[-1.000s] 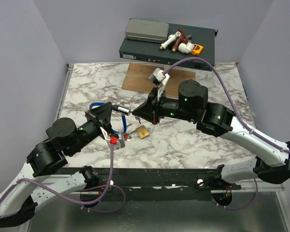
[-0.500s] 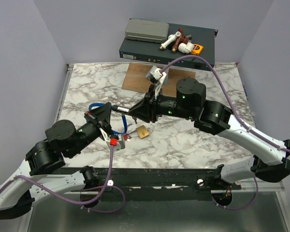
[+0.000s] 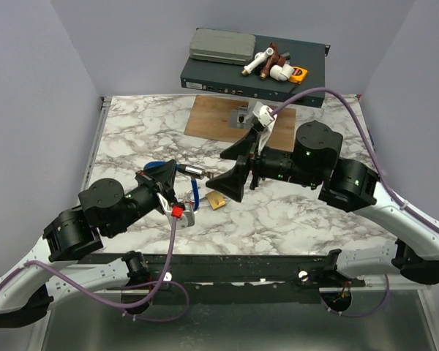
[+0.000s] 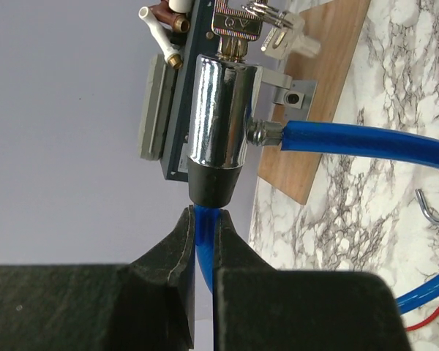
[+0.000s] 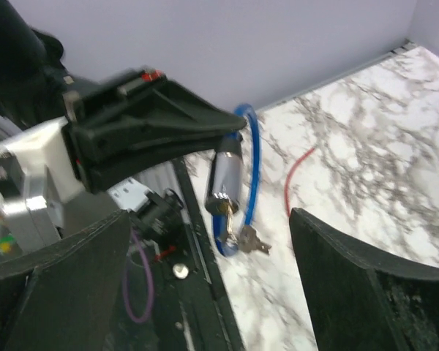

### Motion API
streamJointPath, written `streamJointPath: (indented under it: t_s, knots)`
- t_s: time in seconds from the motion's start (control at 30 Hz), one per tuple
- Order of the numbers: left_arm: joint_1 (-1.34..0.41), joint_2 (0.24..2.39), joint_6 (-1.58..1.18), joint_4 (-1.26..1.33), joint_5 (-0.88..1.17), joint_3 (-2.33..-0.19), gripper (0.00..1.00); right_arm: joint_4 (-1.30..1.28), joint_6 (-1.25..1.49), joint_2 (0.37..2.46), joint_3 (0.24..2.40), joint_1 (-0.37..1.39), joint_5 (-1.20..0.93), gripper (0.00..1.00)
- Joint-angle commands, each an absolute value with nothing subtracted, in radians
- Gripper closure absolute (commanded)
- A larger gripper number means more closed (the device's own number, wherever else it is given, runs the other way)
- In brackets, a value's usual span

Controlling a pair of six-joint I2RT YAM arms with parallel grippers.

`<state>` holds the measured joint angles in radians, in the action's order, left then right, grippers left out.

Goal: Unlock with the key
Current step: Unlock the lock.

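The lock is a chrome cylinder [image 3: 192, 171] on a blue cable [image 3: 195, 194], held up above the marble table. My left gripper [image 3: 174, 170] is shut on the cable [image 4: 203, 252] just below the cylinder [image 4: 219, 121]. The key [image 4: 233, 29] sits in the cylinder's far end, and a ring with a spare key [image 5: 254, 241] hangs from it. My right gripper [image 3: 230, 168] faces the cylinder [image 5: 224, 175] and stands open, its fingers wide on either side of the key [image 5: 223, 216] and touching nothing.
A brass padlock [image 3: 216, 199] lies on the marble table [image 3: 293, 212] under the right gripper. A wooden board [image 3: 219, 117] lies farther back. Beyond it, a black box [image 3: 252, 73] carries a grey case and pipe fittings. A red cord [image 5: 296, 175] runs over the marble.
My right gripper has opened, let go of the key and drawn back to the right. The left gripper has shifted slightly right with the lock in it.
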<state>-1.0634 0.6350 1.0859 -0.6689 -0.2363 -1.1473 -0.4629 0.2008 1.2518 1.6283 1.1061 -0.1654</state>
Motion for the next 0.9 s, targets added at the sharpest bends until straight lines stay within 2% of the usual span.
streamJointPath:
  t_s: [0.0,0.17,0.33,0.57,0.77,0.87]
  knots:
    - [-1.053,0.652,1.032,-0.64,-0.271,-1.212,1.0,-0.474,0.187,1.173,1.529,1.111,-0.091,0.0]
    - [-1.029,0.695,0.972,-0.59,-0.355,-1.246,1.0,-0.344,0.204,1.007,1.327,1.11,-0.004,0.0]
    - [-1.011,0.752,0.894,-0.611,-0.382,-1.309,1.0,-0.248,0.206,0.944,1.201,1.11,-0.074,0.01]
    - [-1.007,0.785,0.87,-0.586,-0.401,-1.33,1.0,-0.128,0.223,1.017,1.154,1.11,-0.173,0.08]
    - [-1.006,0.803,0.838,-0.611,-0.38,-1.375,1.0,-0.032,0.203,1.093,1.167,1.11,-0.15,0.13]
    - [-1.006,0.802,0.826,-0.622,-0.376,-1.385,1.0,-0.011,0.203,1.127,1.175,1.109,-0.138,0.19]
